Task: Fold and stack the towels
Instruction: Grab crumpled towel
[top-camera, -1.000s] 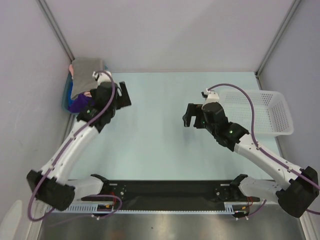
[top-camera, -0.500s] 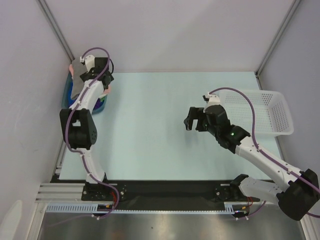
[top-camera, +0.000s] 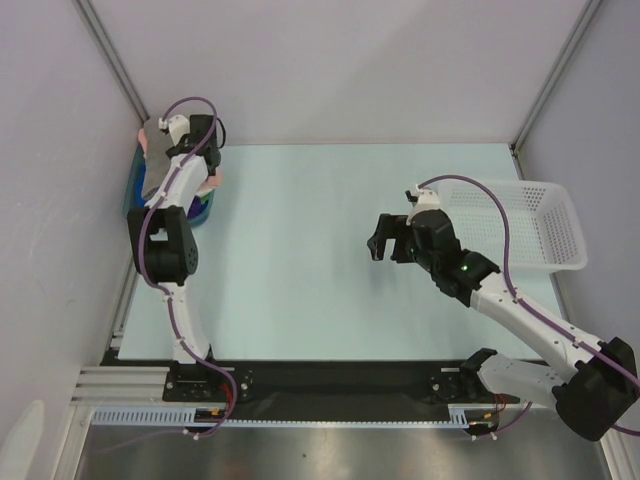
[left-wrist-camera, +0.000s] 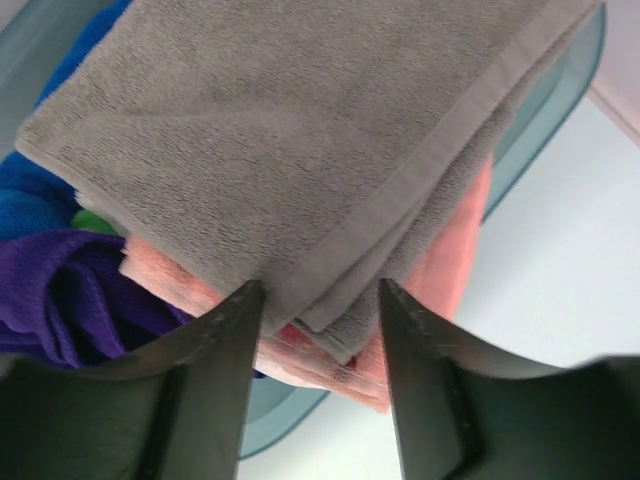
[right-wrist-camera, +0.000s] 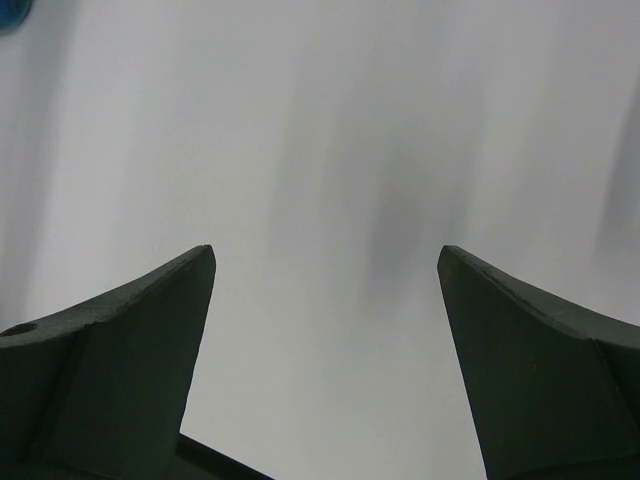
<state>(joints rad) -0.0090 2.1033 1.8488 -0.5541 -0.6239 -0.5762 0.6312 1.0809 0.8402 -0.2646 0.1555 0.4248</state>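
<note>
The towels lie piled in a translucent blue tub (top-camera: 200, 212) at the table's far left corner. A folded grey towel (left-wrist-camera: 300, 130) is on top, with a salmon pink one (left-wrist-camera: 450, 250) under it and purple (left-wrist-camera: 60, 290), blue (left-wrist-camera: 30, 190) and green (left-wrist-camera: 95, 222) ones below. From above, the grey towel (top-camera: 153, 178) and the pink edge (top-camera: 213, 183) show. My left gripper (left-wrist-camera: 320, 300) (top-camera: 206, 165) is open, its fingers straddling the grey towel's hanging corner. My right gripper (right-wrist-camera: 325, 265) (top-camera: 385, 235) hangs open over bare table, holding nothing.
A white mesh basket (top-camera: 545, 225) stands at the table's right edge, behind my right arm. Grey walls close in the left, back and right sides. The tub (left-wrist-camera: 560, 90) sits tight against the left wall.
My left arm has swung from the table's left part back over the tub and lowered its gripper onto the grey towel's corner. The right arm has barely shifted.
</note>
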